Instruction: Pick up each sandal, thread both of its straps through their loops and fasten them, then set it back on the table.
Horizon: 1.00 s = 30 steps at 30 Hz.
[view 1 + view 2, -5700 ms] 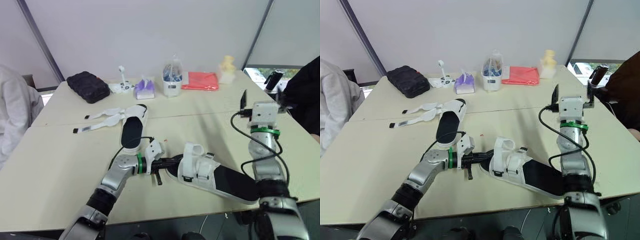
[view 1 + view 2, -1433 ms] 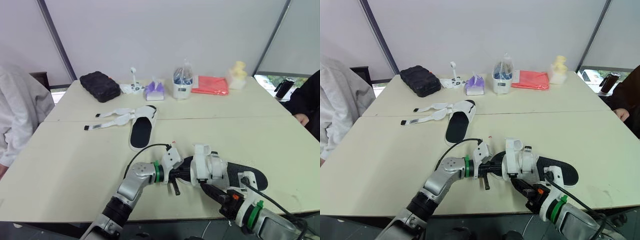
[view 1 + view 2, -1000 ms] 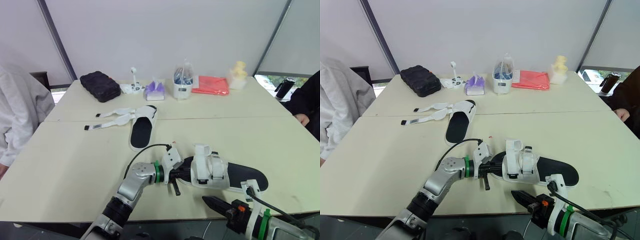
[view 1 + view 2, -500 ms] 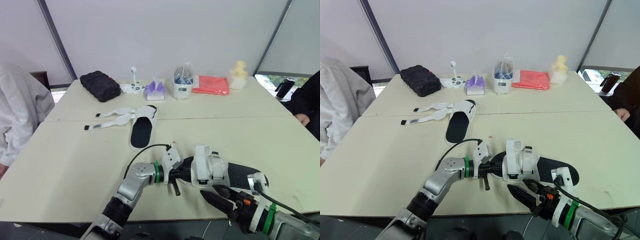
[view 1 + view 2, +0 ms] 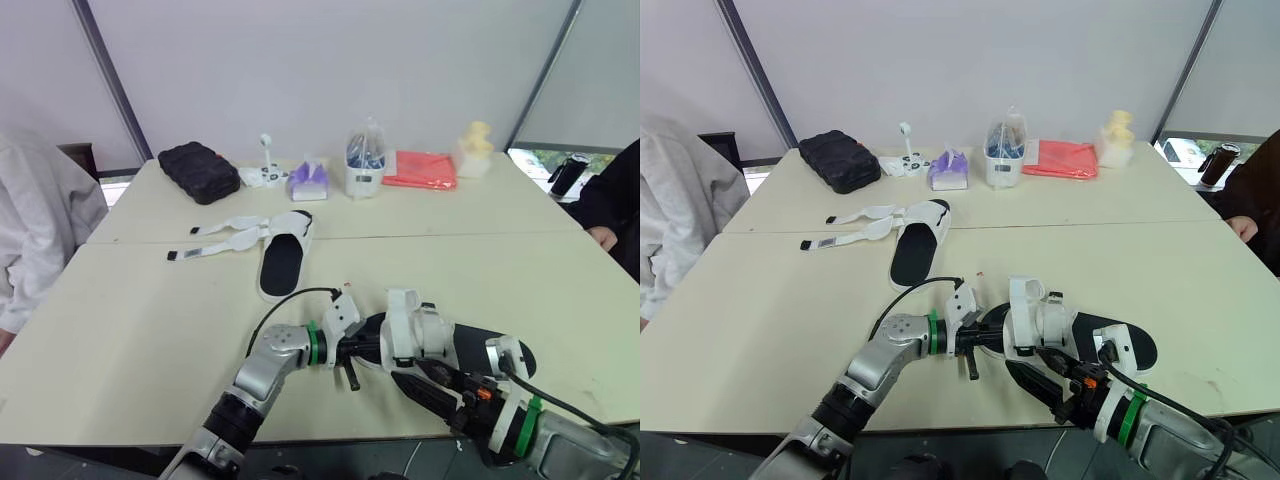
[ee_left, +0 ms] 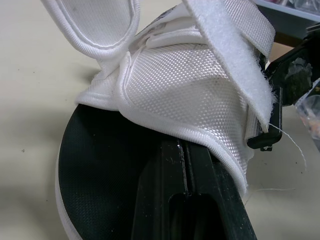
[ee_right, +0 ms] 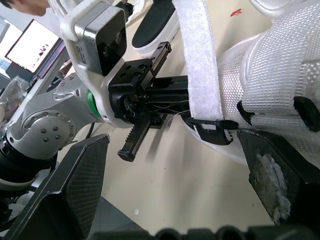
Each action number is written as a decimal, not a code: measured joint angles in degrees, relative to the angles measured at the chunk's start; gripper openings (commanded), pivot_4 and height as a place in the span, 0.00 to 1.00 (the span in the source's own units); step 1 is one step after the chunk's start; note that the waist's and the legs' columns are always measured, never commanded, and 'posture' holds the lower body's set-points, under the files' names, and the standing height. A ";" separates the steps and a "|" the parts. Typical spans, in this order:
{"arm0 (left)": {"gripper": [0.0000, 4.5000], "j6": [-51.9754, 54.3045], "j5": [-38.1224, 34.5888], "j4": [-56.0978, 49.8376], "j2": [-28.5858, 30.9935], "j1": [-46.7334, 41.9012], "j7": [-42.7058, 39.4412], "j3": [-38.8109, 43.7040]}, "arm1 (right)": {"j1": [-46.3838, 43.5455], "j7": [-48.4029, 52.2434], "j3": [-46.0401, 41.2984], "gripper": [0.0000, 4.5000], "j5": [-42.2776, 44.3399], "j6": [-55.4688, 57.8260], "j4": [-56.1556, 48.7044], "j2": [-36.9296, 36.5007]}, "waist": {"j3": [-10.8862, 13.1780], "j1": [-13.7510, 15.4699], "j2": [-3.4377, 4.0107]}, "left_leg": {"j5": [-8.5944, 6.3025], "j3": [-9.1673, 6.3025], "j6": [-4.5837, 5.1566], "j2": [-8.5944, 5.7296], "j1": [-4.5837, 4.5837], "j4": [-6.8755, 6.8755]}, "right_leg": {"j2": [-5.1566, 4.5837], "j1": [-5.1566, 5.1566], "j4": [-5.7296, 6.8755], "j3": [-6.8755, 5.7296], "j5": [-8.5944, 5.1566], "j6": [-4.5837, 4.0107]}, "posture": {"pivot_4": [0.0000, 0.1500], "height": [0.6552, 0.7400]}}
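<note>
The near sandal (image 5: 445, 345) lies on the worktop (image 5: 150, 320), toe toward the left tool (image 5: 368, 346). That tool's fingers (image 6: 185, 200) are closed together on the black insole beneath the white upper, apparently holding the sandal down. The right tool (image 5: 410, 378) sits just beside the sandal's near side, spread wide, its pads (image 7: 75, 190) touching nothing. A loose strap (image 7: 200, 65) and a black loop (image 7: 212, 124) lie between them. The far sandal (image 5: 283, 262) rests well apart, straps splayed flat.
</note>
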 measured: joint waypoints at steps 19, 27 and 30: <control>0.00 -0.02 -0.02 0.11 -0.27 0.17 0.32 0.10 | -1.06 -2.14 1.23 0.01 -1.83 1.40 3.63 -0.14 | -0.03 0.01 -0.01 | 0.00 0.00 0.00 0.02 0.04 0.00 | 0.02 0.02 0.01 0.00 0.01 -0.01 | 1.00 1.00; 0.00 -0.05 -0.02 0.24 -0.42 0.15 0.29 0.09 | 0.00 -0.88 1.17 0.01 -2.04 1.38 3.35 -1.33 | -0.03 0.03 -0.01 | 0.00 0.00 0.00 0.02 0.02 -0.01 | 0.01 0.01 0.01 0.00 0.00 -0.01 | 1.00 1.00; 0.00 -0.07 -0.02 0.41 -0.49 0.15 0.20 0.06 | 3.00 1.94 1.77 0.01 -2.04 3.08 2.23 -5.03 | -0.01 0.23 -0.03 | 0.00 -0.03 0.00 0.01 -0.02 -0.02 | 0.00 0.00 -0.01 -0.04 -0.01 0.02 | 1.00 1.00</control>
